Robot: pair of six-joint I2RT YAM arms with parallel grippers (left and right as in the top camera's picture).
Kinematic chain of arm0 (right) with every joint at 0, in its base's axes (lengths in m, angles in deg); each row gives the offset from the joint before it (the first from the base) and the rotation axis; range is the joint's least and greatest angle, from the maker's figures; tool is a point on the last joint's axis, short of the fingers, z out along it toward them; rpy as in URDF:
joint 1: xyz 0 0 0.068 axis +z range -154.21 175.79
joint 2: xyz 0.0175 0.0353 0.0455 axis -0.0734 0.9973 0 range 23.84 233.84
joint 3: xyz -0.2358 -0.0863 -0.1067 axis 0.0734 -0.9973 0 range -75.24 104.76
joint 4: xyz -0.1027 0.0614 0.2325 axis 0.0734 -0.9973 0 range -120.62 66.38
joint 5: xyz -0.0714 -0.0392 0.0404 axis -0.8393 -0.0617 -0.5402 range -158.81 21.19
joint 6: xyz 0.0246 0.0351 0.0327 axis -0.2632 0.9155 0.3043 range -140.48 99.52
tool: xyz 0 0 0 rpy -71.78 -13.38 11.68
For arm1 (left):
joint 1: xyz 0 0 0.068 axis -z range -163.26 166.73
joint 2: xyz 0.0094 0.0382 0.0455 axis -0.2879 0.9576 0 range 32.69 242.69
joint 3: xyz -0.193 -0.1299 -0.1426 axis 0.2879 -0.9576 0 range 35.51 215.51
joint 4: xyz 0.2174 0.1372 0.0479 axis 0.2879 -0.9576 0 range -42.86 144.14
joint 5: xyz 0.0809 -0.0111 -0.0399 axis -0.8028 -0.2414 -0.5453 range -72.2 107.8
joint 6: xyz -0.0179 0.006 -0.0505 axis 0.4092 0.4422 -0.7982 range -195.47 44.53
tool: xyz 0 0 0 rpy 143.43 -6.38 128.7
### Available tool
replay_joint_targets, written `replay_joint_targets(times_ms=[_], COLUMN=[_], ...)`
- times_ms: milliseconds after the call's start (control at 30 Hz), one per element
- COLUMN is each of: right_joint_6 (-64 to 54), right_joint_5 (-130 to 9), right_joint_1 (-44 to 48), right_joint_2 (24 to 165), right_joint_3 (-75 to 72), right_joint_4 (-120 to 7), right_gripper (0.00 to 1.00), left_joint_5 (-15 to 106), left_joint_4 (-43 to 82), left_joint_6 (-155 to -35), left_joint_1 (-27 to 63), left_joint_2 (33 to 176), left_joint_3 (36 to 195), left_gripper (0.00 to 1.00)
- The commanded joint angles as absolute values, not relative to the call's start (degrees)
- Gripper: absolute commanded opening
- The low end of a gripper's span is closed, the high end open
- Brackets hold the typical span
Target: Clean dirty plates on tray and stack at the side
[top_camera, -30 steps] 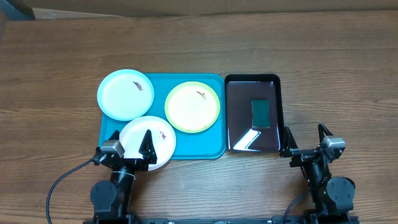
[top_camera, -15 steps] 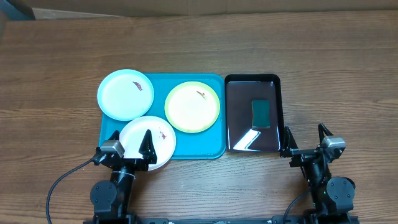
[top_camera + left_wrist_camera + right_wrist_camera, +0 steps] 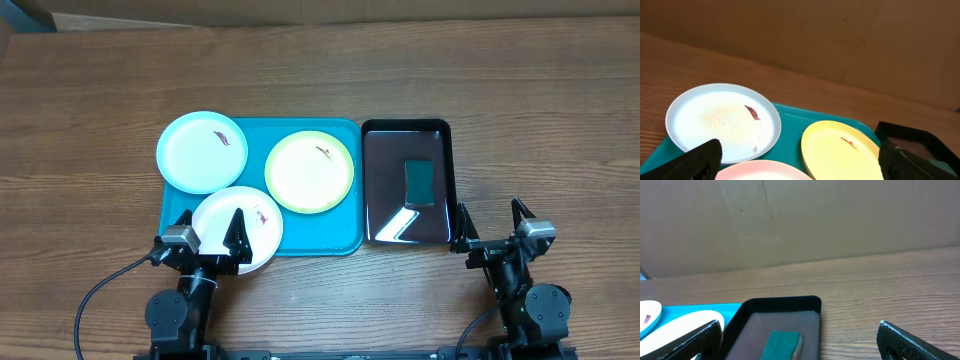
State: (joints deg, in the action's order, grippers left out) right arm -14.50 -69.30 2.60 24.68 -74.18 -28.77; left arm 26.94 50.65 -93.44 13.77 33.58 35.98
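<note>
Standing nearest, at the front edge of the surface (image 3: 540, 120): left gripper (image 3: 212, 218), jaws released and empty, above the white plate (image 3: 264, 226); right gripper (image 3: 489, 208), jaws likewise released, just beside the near-right corner of the black tray (image 3: 385, 170). Mid-field: teal tray (image 3: 335, 235) carrying three smeared plates, the white one overhanging its near-left edge. Farthest: yellow-green-rimmed plate (image 3: 309, 171) centre-right, light blue plate (image 3: 202, 151) overhanging the far-left corner, green sponge (image 3: 420, 181) inside the black tray.

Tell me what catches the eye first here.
A teal tray sits mid-table carrying three plates: a light blue plate overhanging its far-left corner, a yellow-green-rimmed plate at its far right, a white plate at the near edge, each smeared reddish-brown. To its right, a glossy black tray holds a green sponge.
</note>
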Motion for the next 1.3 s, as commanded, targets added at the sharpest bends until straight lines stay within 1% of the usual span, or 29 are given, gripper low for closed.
replay_joint_targets(times_ms=[0,1167,1233,1267], right_joint_6=[-14.31,-14.29,-14.24,-13.11], right_joint_5=[-70.04,-70.04,-69.93,-68.6], right_joint_1=[2.47,2.47,2.47,2.47], right_joint_2=[24.13,24.13,24.13,24.13], right_joint_3=[-74.74,-74.74,-74.74,-74.77], right_joint_4=[-28.38,-28.16,-26.58,-25.23], right_gripper=[1.0,1.0,1.0,1.0], left_joint_5=[26.31,26.13,27.62,30.4], left_joint_4=[50.5,50.82,51.17,51.2], left_joint_6=[-92.59,-92.59,-92.85,-92.83], left_joint_1=[14.15,14.12,14.12,14.12], left_joint_2=[33.01,33.01,33.01,33.01], left_joint_3=[35.79,35.79,35.81,35.79], left_gripper=[1.0,1.0,1.0,1.0])
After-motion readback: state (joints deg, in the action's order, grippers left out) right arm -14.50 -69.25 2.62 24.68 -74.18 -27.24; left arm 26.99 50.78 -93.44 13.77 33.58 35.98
